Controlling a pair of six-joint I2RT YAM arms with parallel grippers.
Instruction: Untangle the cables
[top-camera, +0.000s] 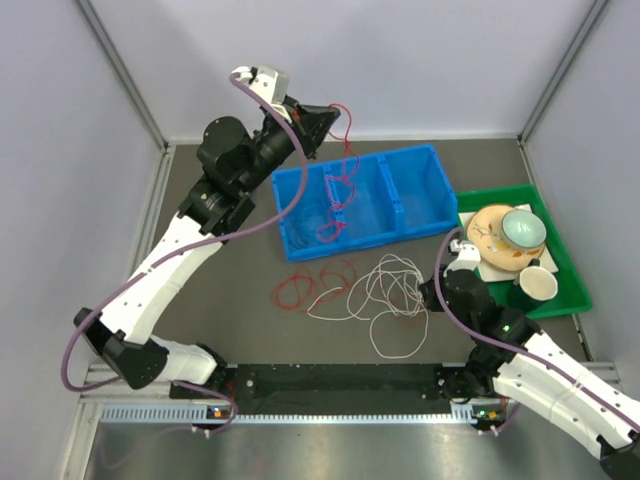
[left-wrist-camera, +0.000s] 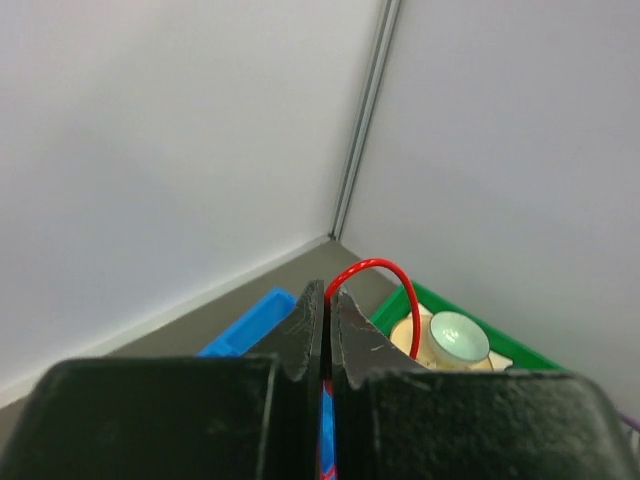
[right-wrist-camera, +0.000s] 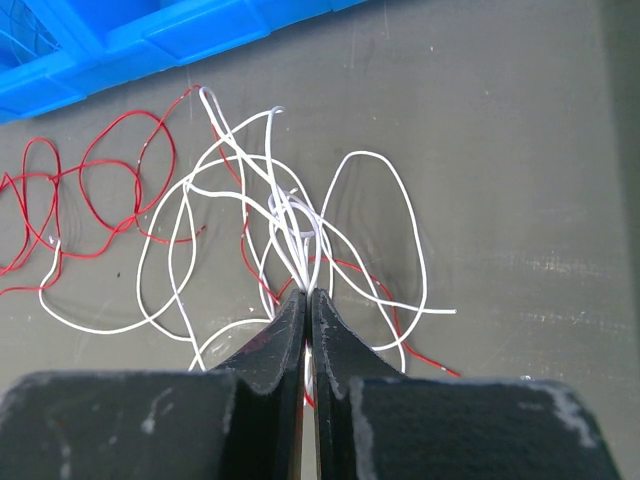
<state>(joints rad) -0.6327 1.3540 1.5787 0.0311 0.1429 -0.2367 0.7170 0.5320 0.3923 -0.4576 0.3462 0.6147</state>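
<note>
My left gripper (top-camera: 330, 118) is raised above the back of the blue bin (top-camera: 420, 215) and is shut on a red cable (top-camera: 347, 160). That cable arcs out of the fingertips (left-wrist-camera: 328, 290) as a red loop (left-wrist-camera: 375, 265) and hangs down over the bin's middle compartment and the divider to its left. On the dark table lies a tangle of white cables (top-camera: 385, 295), with loose red cable loops (top-camera: 310, 285) to its left. My right gripper (top-camera: 432, 292) sits low at the tangle's right end. It is shut on a bunch of white cable strands (right-wrist-camera: 290, 215) at its tips (right-wrist-camera: 308, 293), and a red strand (right-wrist-camera: 100, 180) runs under them.
A green tray (top-camera: 570, 290) at the right holds a plate, a pale green bowl (top-camera: 522, 228) and a cup (top-camera: 538, 284). The blue bin (right-wrist-camera: 150, 40) has three compartments. Grey walls close the table at the back and both sides.
</note>
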